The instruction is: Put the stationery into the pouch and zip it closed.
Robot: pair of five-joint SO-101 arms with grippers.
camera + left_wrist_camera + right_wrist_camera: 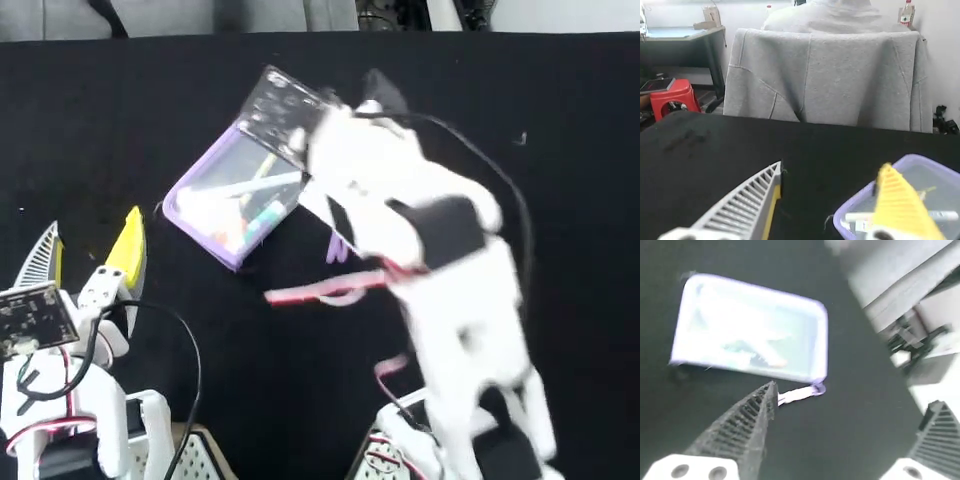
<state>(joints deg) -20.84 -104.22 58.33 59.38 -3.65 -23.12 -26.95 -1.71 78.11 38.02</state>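
**A:** What is being seen nearest the bases?

**B:** The left gripper [92, 222] is being held high over the worktop [520, 90]. Its jaws are being held wide apart, and nothing is being gripped.

**A:** And just beyond it?

**B:** The pouch [225, 200] is lying flat and askew, a little way past that gripper. The stationery [255, 188] is being seen through its clear face, so the filling is being judged done. The zipping is being taken as over, and the arms are being drawn back to rest. Whether the zip is fully shut cannot be told.

**A:** Farther out?

**B:** The right gripper [852, 396] is being hung over the pouch's far corner, gaping and empty. The purple pull [799, 393] is being shown just off the pouch's edge, below that gripper. Past the worktop, a grey jacket [825, 80] is being seen draped over a chair.

**A:** How is such zipping done well?

**B:** The pull is being judged small and limp, so the jaws are best lowered squarely over it and closed only once it is lying between them. The pouch is being judged light and likely to slide. Its near corner is best pinned by the left gripper while the pull is drawn straight along the edge, low and slowly.
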